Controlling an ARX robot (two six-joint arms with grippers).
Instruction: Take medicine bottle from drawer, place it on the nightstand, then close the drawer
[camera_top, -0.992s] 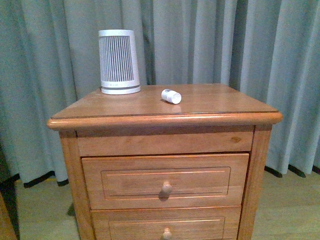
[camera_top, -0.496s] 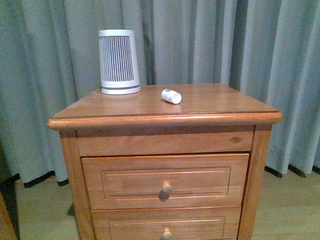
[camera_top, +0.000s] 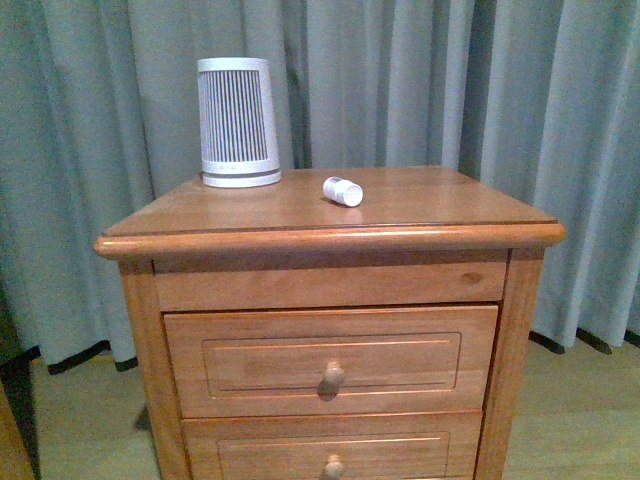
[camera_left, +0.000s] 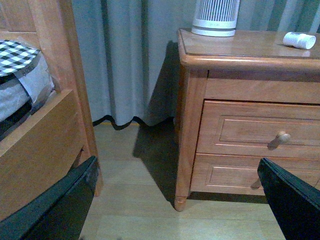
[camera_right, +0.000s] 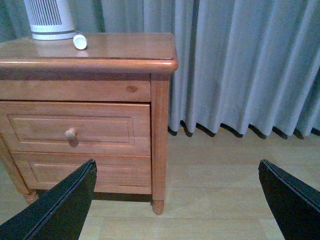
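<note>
medicine bottle (camera_top: 342, 191) sideways on nightstand (camera_top: 420, 205), drawer (camera_top: 330, 360) shut

Each pincer (camera_left: 175, 200) (camera_right: 175, 200) shows two broad fingers (camera_left: 55, 210) (camera_right: 290, 195) — flat, matte black, wedge-shaped; no markings visible.

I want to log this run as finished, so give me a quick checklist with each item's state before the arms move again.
1. Medicine bottle out of the drawer and on the nightstand top: ok, it lies on its side.
2. Upper drawer closed: ok, front sits flush.
3. Bottle clear of the top's edges: ok.
4. Bottle apart from the white ribbed device: ok.
5. Left gripper empty: ok, jaws wide apart, nothing between.
6. Right gripper empty: ok, jaws wide apart, away from the nightstand.
</note>
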